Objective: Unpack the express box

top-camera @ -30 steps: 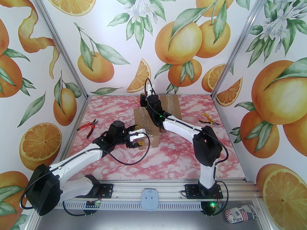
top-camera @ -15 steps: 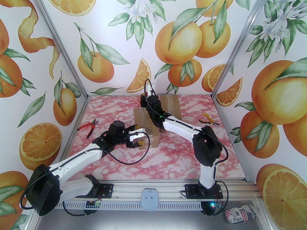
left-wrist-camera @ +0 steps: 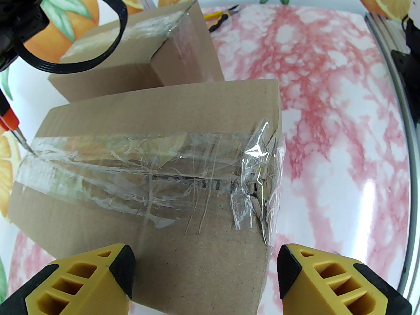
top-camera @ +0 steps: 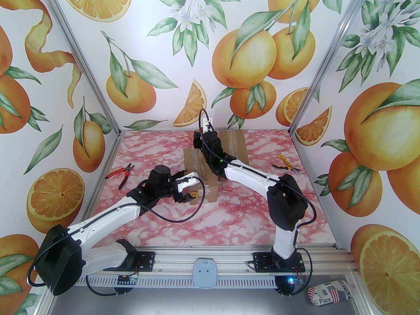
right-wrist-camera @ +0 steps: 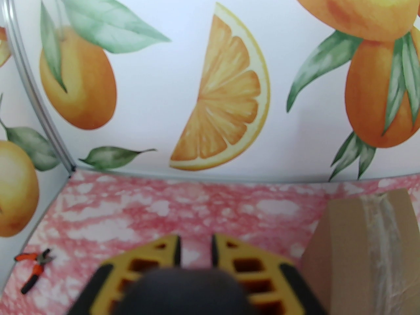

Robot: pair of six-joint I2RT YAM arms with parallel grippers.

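The express box (left-wrist-camera: 157, 176) is brown cardboard with crinkled clear tape along its top seam, and it lies mid-table (top-camera: 192, 159). My left gripper (left-wrist-camera: 206, 274) is open at the box's near end (top-camera: 192, 185), with one yellow finger (left-wrist-camera: 111, 274) over the cardboard and the other just off its corner. My right gripper (top-camera: 197, 139) hangs over the far end. In the right wrist view its fingers (right-wrist-camera: 229, 261) stand almost together around a dark, blurred handle. An orange-handled tool (left-wrist-camera: 8, 118) rests its metal tip on the tape at that far end.
A second taped cardboard box (top-camera: 234, 144) stands right behind the first, also seen in the wrist views (left-wrist-camera: 137, 64) (right-wrist-camera: 361, 241). Red pliers (top-camera: 119, 175) lie at the left, yellow pliers (top-camera: 284, 163) at the right. The printed walls close in at the back and on both sides.
My left wrist has tilted a little at the box's near end. The right arm has shifted slightly to the right. Both grippers keep the same opening.
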